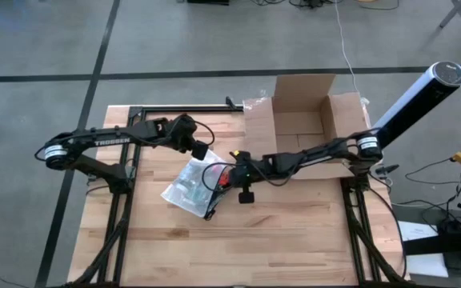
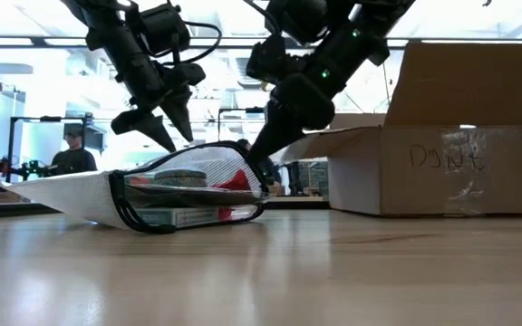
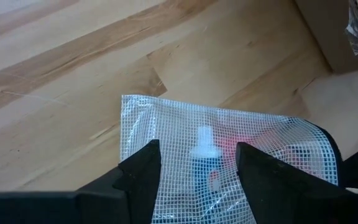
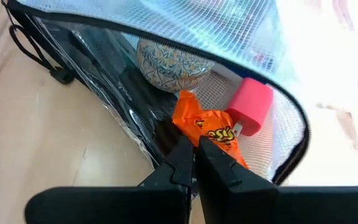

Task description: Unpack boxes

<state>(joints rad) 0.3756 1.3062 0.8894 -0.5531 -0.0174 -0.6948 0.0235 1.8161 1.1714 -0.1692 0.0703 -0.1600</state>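
The right claw (image 4: 196, 155), fingers together, reaches into the open mesh pouch (image 1: 190, 186), while the left claw (image 3: 197, 165), fingers apart, hovers above it, left of the cardboard box (image 1: 306, 120).

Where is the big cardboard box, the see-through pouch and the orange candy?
cardboard box (image 1: 298, 100): high view, inner back wall.
mesh pouch (image 1: 184, 188): high view, middle of its flat side.
orange candy wrapper (image 4: 213, 130): right wrist view, middle of the wrapper.

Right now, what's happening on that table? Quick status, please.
Left gripper open, above mesh pouch. Right gripper shut, tips at the pouch mouth by an orange candy wrapper. Cardboard box open, behind. Nothing blocking.
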